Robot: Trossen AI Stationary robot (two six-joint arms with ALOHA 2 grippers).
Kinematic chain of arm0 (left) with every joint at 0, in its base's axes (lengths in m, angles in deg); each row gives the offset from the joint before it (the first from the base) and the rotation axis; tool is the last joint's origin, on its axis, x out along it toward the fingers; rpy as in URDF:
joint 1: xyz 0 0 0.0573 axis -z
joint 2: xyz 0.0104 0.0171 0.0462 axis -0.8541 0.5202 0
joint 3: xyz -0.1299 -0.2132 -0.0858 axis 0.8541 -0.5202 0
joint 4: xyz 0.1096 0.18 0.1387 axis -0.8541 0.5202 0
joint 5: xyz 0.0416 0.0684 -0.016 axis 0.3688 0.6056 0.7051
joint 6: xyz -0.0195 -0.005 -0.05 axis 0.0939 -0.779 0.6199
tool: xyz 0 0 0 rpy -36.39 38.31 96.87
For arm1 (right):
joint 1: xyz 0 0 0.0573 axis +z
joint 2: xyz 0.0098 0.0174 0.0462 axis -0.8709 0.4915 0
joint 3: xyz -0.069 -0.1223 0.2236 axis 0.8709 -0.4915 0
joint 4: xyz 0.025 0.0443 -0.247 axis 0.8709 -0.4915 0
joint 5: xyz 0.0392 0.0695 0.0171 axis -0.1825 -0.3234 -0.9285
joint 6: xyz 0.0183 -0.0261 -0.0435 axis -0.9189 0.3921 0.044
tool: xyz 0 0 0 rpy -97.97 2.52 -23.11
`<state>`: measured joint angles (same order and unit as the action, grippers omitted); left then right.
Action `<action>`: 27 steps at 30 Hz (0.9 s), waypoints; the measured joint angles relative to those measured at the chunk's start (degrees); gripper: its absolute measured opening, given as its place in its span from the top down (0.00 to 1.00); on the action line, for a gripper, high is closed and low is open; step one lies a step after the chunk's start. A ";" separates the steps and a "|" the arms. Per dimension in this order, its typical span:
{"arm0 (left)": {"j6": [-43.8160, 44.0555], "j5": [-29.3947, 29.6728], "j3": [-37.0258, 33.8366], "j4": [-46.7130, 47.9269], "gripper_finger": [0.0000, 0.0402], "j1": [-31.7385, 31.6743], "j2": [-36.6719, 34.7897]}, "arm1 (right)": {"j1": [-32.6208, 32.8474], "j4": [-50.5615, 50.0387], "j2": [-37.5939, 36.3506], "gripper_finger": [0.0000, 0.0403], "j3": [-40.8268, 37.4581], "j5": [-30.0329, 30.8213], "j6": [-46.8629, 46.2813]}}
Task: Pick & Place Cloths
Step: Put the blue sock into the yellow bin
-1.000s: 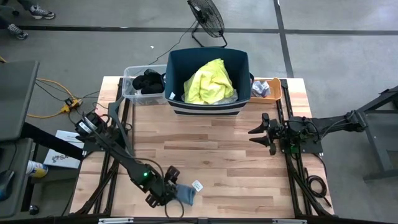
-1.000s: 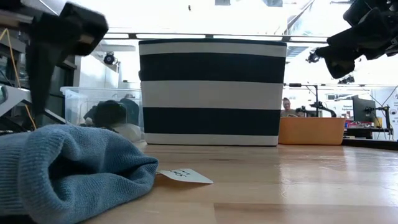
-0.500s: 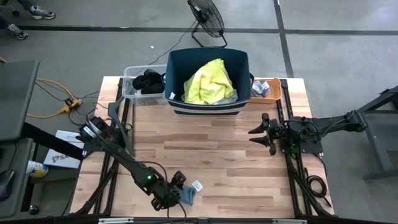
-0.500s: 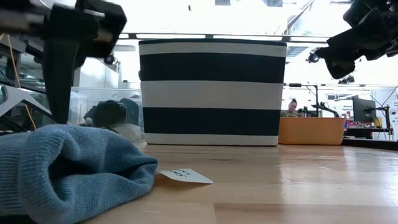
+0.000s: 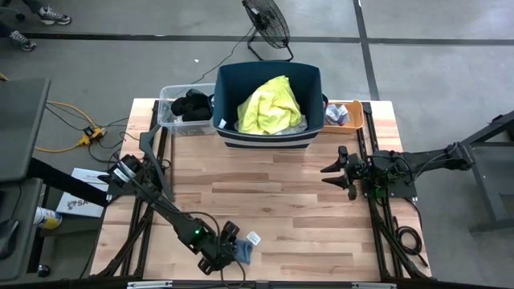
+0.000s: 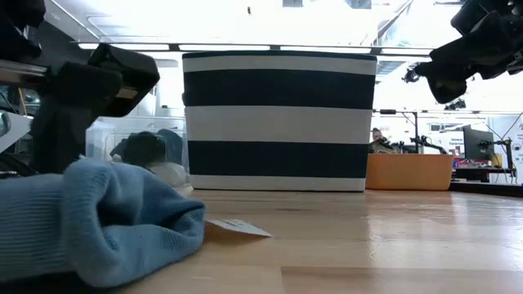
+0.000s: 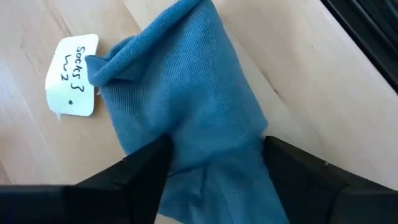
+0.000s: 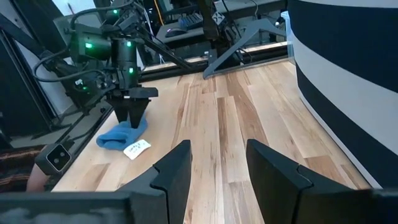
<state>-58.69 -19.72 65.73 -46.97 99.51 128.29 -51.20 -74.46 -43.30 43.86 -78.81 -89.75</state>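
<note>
Rumpled blue sock (image 7: 186,106) (paper tag (image 7: 73,74) attached), left gripper (image 7: 211,165) fingers straddling it, right gripper (image 5: 339,172) parted, holding nothing

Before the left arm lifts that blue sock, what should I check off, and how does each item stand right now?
1. Left hand straddles the blue sock: ok, one finger on each side of it.
2. Fingers shut on the sock: not ok, they stand apart with the fabric between them, not yet clamped.
3. Paper tag clear of the fingers: ok, it lies beside the sock.
4. Tub has room: ok, the yellow shirt leaves space.
5. Right hand out of the way: ok, it hangs at the table's right edge.
</note>
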 joint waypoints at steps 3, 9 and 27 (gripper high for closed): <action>2.95 -0.10 -0.02 0.10 0.45 0.03 0.04 | 0.00 0.01 0.00 0.64 0.00 -0.02 0.00; 8.07 0.14 -0.09 0.10 0.69 0.01 0.13 | 0.00 0.01 0.00 0.64 0.00 -0.02 0.00; 12.88 4.86 5.54 -0.39 0.99 -0.34 0.33 | 0.00 0.01 0.00 0.64 0.00 -0.08 0.00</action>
<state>-45.81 -14.87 71.27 -47.36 99.16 128.62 -51.20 -74.46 -43.30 43.86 -78.89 -89.76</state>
